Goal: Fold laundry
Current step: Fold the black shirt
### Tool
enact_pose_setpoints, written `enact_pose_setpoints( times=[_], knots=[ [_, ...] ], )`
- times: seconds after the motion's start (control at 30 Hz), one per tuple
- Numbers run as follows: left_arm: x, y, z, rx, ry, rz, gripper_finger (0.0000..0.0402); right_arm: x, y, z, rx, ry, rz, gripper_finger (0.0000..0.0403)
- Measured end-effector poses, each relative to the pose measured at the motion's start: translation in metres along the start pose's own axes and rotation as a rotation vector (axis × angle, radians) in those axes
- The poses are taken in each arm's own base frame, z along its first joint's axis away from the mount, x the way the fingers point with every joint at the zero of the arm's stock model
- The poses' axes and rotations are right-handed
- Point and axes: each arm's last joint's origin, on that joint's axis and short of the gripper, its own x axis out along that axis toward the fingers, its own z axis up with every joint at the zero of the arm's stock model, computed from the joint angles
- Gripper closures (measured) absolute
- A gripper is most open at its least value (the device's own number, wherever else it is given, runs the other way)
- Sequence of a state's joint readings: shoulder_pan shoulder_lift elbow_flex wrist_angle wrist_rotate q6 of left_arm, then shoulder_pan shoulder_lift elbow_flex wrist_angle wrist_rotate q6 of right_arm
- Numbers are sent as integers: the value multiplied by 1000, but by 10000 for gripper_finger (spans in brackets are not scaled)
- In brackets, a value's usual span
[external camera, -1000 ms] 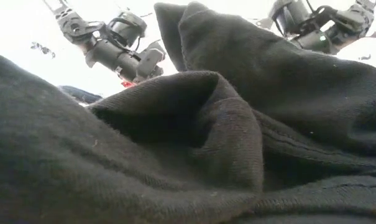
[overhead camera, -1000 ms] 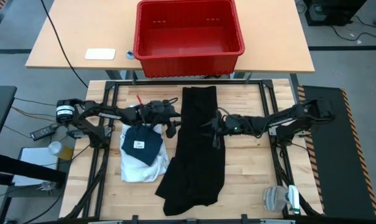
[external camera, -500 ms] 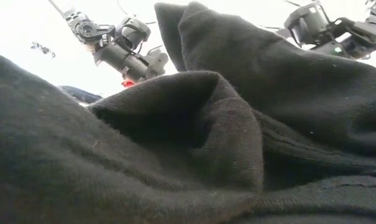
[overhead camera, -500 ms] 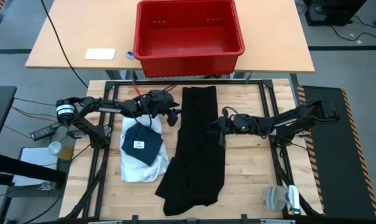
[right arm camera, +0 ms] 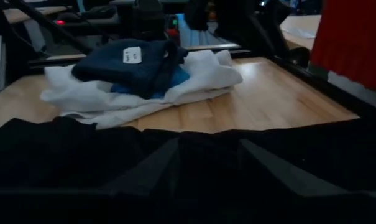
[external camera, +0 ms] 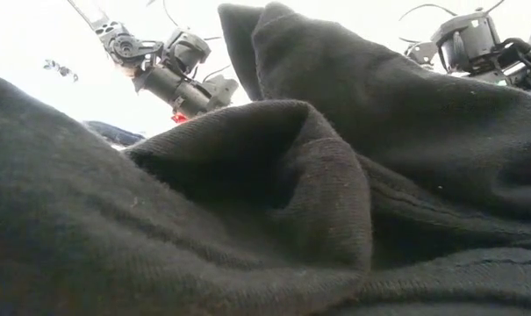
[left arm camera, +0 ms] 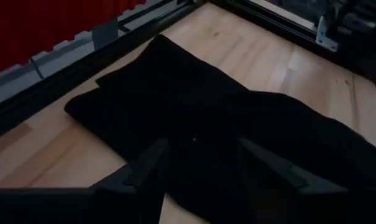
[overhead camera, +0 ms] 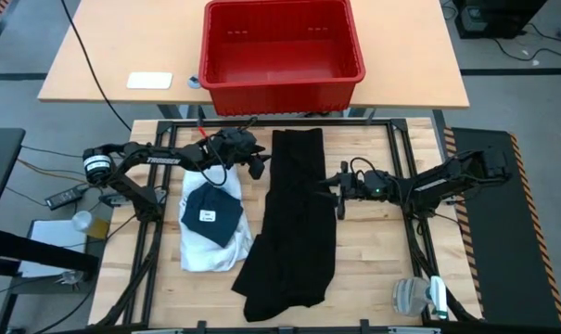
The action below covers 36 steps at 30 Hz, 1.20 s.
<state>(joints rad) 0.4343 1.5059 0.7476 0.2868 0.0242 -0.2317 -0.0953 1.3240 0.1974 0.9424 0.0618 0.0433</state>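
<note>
Overhead, a red ribbed plastic crate [overhead camera: 282, 42] is seen empty at top centre. Long black trousers [overhead camera: 292, 223] are laid flat down the middle of the wooden surface [overhead camera: 373, 250], beside a white shirt [overhead camera: 210, 243] topped by a dark folded garment [overhead camera: 211, 211]. Left gripper [overhead camera: 258, 165] and right gripper [overhead camera: 340, 197] are held with fingers spread, gripping nothing.

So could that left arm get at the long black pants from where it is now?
Probably yes. The left pincer hovers open at the upper left edge of the black pants, which lie flat on the wooden table with nothing between them. The stacked white shirt sits off to the side.
</note>
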Motion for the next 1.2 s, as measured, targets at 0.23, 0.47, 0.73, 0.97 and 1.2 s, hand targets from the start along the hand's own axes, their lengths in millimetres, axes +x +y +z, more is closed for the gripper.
enact_pose_setpoints(
  times=[0.23, 0.47, 0.73, 0.97, 1.2],
  knots=[
    [-1, 7, 21, -65, 45, -84, 209, 2, -7, -5, 30, 34, -23, 232],
    [-5, 16, 45, -70, 98, 6, 209, 3, -8, -5, 50, 29, -8, 232],
    [26, 28, 42, -190, 232, -127, 209, 3, -10, -5, 106, 28, -41, 232],
    [67, 48, 26, -263, 333, -90, 196, 3, -9, -6, 122, 41, -37, 229],
    [97, 77, 16, -330, 342, 93, 157, 3, -8, -6, 120, 42, -14, 229]
  ],
)
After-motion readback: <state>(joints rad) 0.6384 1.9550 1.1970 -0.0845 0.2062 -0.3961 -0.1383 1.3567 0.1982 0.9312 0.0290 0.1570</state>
